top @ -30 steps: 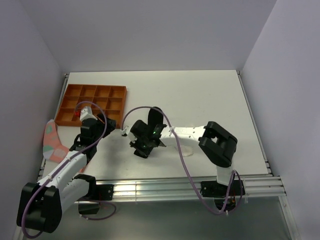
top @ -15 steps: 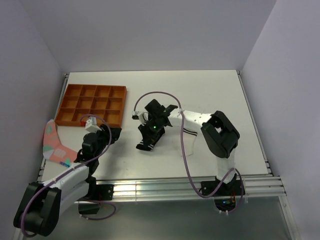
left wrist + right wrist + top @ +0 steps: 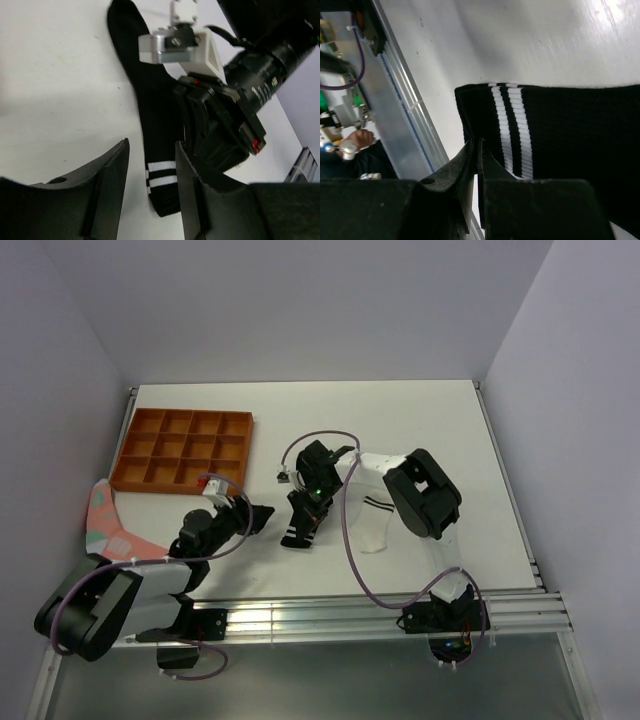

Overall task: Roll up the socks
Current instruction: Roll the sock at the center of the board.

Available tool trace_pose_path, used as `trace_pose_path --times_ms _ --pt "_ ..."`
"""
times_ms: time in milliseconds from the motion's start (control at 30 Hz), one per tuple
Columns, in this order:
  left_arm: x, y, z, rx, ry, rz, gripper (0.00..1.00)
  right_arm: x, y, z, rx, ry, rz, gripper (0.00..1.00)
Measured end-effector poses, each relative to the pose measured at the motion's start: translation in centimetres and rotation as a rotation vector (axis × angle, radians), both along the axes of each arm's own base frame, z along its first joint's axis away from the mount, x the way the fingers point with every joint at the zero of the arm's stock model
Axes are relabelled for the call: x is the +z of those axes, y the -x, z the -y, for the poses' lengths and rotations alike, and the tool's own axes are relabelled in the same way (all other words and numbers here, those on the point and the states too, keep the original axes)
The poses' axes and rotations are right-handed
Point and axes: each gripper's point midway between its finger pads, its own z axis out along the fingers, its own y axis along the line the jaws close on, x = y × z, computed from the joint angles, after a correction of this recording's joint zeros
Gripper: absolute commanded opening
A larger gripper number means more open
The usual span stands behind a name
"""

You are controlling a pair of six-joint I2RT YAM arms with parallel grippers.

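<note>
The black sock with two white cuff stripes lies stretched out on the white table; in the top view only its cuff end shows under the right arm. My right gripper is shut on the edge of that cuff, beside the stripes. My left gripper is open and empty, just left of the cuff, with the striped end seen between its fingers. It sits at the front left in the top view. The white sock with two black stripes lies flat to the right of the black one.
An orange compartment tray stands at the back left. A pink fabric piece with teal patches lies at the table's left edge. The metal rail of the table's front edge runs just below the arms.
My left gripper has moved right and forward, from beside the tray to just left of the black sock's cuff. My right arm has folded back, its gripper staying on the sock.
</note>
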Motion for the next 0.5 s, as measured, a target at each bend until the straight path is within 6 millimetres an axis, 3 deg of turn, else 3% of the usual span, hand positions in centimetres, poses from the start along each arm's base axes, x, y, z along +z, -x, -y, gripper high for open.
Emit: trace_pose_path --times_ms 300,500 --pt "-0.7 1.0 4.2 -0.196 -0.006 0.002 0.48 -0.3 -0.4 0.8 -0.043 -0.008 -0.110 0.08" --pt "-1.5 1.5 5.5 -0.251 -0.007 -0.011 0.51 0.0 -0.6 1.0 -0.052 -0.022 -0.134 0.07"
